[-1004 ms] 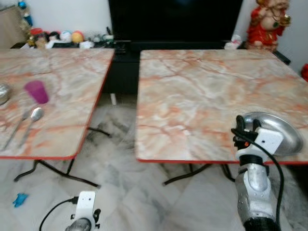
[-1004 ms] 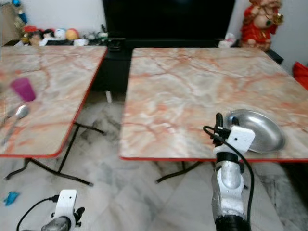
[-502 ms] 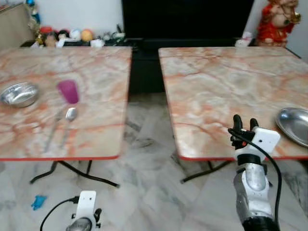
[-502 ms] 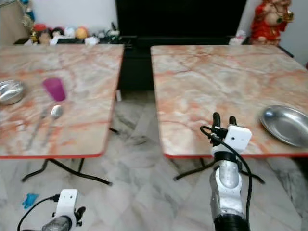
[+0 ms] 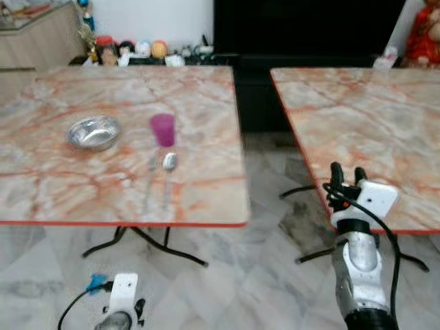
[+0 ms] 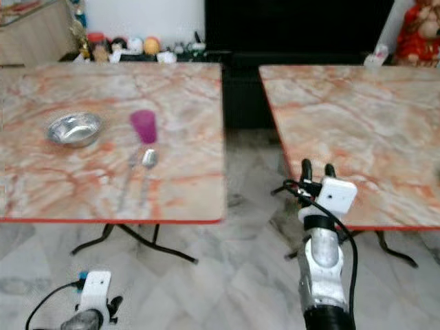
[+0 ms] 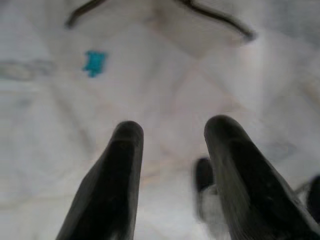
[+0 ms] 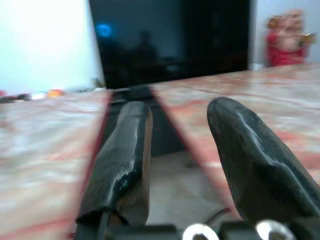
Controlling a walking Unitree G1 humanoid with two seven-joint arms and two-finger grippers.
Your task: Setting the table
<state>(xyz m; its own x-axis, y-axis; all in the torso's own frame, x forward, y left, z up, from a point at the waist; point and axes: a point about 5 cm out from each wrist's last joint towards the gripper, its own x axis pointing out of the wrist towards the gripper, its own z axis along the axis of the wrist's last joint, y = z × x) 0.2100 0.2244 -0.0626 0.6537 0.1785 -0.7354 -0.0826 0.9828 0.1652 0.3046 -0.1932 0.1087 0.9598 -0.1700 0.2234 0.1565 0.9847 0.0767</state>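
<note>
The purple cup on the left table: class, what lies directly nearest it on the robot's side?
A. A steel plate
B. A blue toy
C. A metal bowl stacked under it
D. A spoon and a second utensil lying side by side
D. Just in front of the purple cup lie a spoon and a second utensil side by side; the metal bowl sits apart beside it.

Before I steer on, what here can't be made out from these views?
- Utensil beside the spoon: too small and blurred in the eye views to tell its type.
- Red figurine: cut off by the frame's edge.
- Blue scrap on the floor: blurred in the left wrist view, unidentifiable.
- Bowl contents: too small.
</note>
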